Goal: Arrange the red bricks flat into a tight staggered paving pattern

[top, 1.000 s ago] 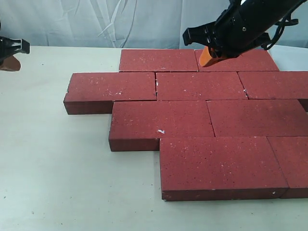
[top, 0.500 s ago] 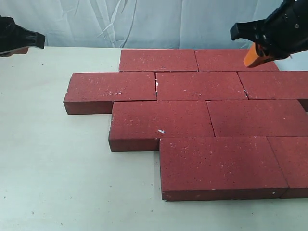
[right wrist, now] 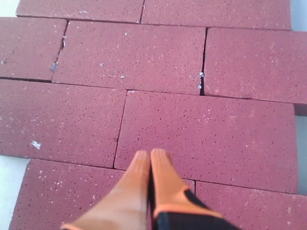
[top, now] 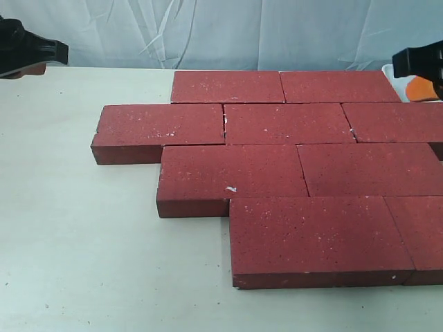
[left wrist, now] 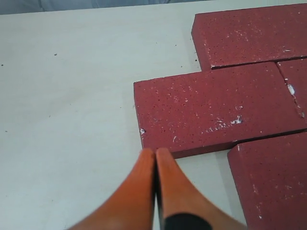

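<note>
Here we are, the red bricks lie flat on the pale tabletop, packed edge to edge in four staggered rows, each seam offset from the row behind it. Two in the back row, three in the next, two in the third, two at the front, and the joints show as thin dark lines with a few white chips along them.

Now the edges. The right-hand brick of the second row runs out of the exterior view, and so does the front right brick, so their far ends can't be seen. There's a dark sliver at the right edge beside the third row, too little of it to tell what it is.

Left claw: its orange fingers are pressed tip to tip with nothing between them, over bare tabletop, with the corner of the second row's outermost brick just ahead in the wrist view. In the exterior view only a black part pokes in at the left edge, well apart from the bricks.

Right claw: closed too, fingertips together, empty, over the paved bricks. From outside it's mostly cut off at the right edge, black body with a bit of orange. A wrinkled pale blue cloth hangs behind
</note>
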{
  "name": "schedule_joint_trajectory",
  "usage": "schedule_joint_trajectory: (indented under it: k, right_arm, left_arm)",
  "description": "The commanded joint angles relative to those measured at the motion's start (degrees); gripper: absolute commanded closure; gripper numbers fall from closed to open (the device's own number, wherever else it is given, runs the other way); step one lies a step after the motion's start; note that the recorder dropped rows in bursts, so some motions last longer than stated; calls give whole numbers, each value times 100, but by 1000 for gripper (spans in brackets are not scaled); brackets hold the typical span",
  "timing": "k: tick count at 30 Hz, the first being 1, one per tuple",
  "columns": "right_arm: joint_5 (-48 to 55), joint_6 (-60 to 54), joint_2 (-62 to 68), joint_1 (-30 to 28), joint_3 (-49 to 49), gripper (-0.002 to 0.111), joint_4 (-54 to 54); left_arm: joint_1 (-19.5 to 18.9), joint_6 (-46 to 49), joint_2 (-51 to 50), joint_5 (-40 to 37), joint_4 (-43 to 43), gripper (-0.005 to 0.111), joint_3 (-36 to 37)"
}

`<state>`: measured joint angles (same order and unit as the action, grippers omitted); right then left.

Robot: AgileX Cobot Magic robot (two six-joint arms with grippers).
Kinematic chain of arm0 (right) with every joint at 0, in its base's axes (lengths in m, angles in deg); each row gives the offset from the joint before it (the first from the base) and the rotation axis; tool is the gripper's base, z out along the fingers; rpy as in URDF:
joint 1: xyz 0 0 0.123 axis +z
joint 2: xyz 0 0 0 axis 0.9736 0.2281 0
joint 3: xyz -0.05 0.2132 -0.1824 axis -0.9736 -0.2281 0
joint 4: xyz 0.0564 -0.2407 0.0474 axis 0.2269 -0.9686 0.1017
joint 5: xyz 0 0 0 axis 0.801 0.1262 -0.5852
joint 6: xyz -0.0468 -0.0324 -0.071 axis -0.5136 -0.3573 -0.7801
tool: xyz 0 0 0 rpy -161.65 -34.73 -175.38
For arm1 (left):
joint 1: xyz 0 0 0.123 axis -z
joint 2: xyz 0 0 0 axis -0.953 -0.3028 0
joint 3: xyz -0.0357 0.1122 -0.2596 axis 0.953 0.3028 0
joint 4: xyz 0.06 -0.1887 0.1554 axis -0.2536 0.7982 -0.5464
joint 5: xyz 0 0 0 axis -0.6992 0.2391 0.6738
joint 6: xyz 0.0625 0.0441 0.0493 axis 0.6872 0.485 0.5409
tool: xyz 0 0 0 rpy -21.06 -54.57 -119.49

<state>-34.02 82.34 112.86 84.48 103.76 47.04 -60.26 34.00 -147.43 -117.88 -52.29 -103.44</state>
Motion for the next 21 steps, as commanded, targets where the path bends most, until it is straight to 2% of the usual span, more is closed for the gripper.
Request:
schedule_joint_trajectory:
  k: [1, 10, 21]
  right_arm:
    - [-455, 2, -825, -34, -628, 109, -61]
    - [-1400, 2, -2452, -34, -1850, 109, -284]
    - [-1836, 2, -3993, -34, -2378, 109, -447]
  left_arm:
    - [51, -44, 61, 59, 85, 107, 19]
    - [51, -44, 61, 27, 85, 107, 19]
    - [51, -44, 61, 52, -127, 107, 19]
